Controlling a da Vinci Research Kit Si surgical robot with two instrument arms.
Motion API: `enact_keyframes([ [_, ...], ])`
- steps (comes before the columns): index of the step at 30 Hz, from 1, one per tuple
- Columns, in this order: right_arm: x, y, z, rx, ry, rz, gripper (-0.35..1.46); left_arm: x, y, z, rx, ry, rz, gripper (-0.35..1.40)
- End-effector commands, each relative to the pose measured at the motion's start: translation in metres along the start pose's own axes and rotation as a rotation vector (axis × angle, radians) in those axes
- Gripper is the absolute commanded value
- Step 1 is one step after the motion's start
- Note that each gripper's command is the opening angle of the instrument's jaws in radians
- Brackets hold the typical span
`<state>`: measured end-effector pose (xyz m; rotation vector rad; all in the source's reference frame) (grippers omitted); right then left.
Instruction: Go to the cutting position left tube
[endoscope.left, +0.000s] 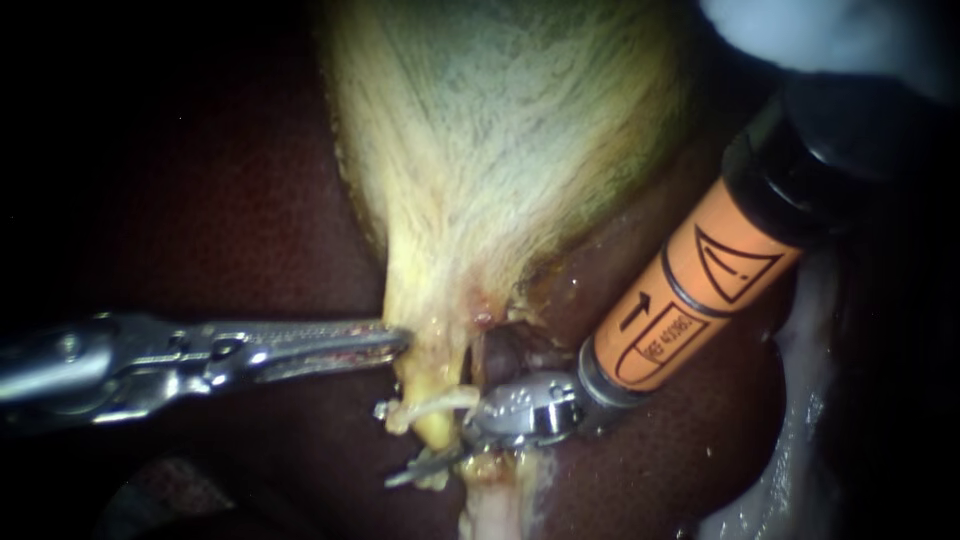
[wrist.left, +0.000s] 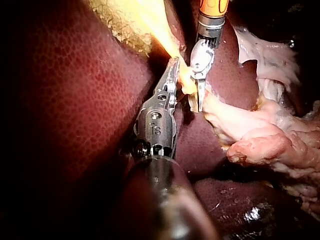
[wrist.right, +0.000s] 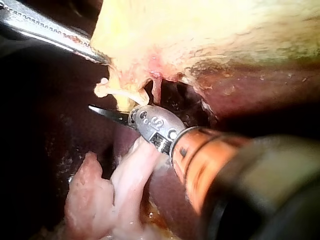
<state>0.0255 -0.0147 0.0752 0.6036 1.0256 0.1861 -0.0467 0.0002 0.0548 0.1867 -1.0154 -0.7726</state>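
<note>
Closest in, the right instrument (endoscope.left: 420, 470) comes down from the upper right. Its tip sits low against the yellowish stalk under the gallbladder, just below the pale clip (endoscope.left: 445, 402). I'm taking the stalk to be the left tube, since it's the leftmost of the strands I can make out. Only one thin blade pokes out past the tissue, so I honestly can't tell if that claw is open or closed.

The left instrument (endoscope.left: 395, 340) comes in level from the left. Its claw is closed right down on the edge of the gallbladder (endoscope.left: 500, 130) where it narrows, holding it out.

My read is that the approach is nearly done but not finished. The next move needs a small, careful shift so the blades straddle just that tube and not the neighbouring strand.

Behind it all is the dark liver (endoscope.left: 230, 220).

Writing-wise, the orange sleeve (endoscope.left: 690, 300) on the right shaft has printed symbols and text, and the metal heads have stamped marks. I'm not reading any of it off, and there's nothing else lettered in sight.
</note>
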Motion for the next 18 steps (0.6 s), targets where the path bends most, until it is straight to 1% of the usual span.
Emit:
enact_keyframes([
  [1, 0.0000, 0.0000, 0.0000, 0.000, 0.000, -0.001, 1.33, 0.0000, 0.0000, 0.0001, 0.001, 0.000, 0.000, -0.35],
  [4, 0.0000, 0.0000, 0.0001, -0.001, 0.000, 0.011, 1.33, 0.0000, 0.0000, 0.0001, 0.000, 0.000, 0.000, -0.35],
  [18, -0.0004, 0.0000, 0.0004, -0.001, 0.000, 0.013, 1.35, 0.0000, 0.0000, 0.0003, 0.000, 0.000, 0.000, -0.35],
])
